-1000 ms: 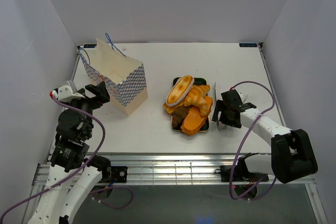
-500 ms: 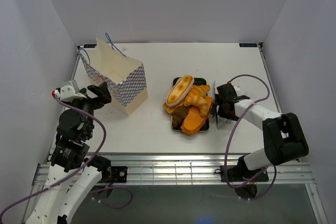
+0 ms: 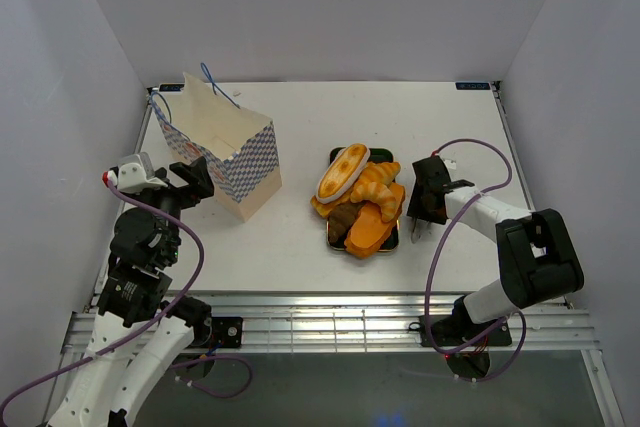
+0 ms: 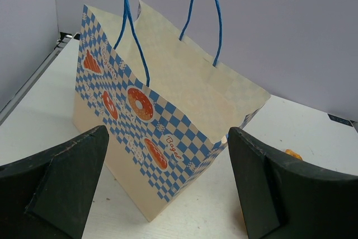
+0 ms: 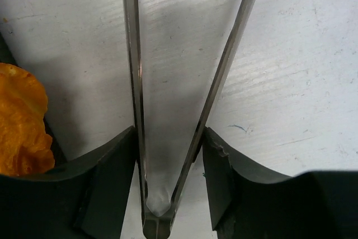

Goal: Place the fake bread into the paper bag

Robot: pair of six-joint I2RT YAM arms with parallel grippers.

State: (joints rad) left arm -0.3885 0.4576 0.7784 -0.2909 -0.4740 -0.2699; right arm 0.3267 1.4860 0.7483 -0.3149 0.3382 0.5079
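1. Table (image 3: pixel 300 247), white: bears everything listed below.
2. Paper bag (image 3: pixel 222 155), blue-checked, upright at 9 o'clock from table centre, mouth open; no bread visible inside from either view.
3. Fake bread (image 3: pixel 360 197), heaped just at 3 o'clock of centre on a black tray (image 3: pixel 333 154), well apart from the bag; by appearance none bagged, so the whole transfer is left to do.
4. Left gripper (image 4: pixel 168 194), fingers spread wide and holding nothing, hanging just at 7 o'clock of the bag.
5. Right gripper (image 5: pixel 168 155), at 3 o'clock of the tray, fingers closing around both arms of the tongs near the hinge.
6. Silver tongs (image 5: pixel 131 54), lying on the table, tips apart; probably the pick-up tool, with no bread lifted yet.
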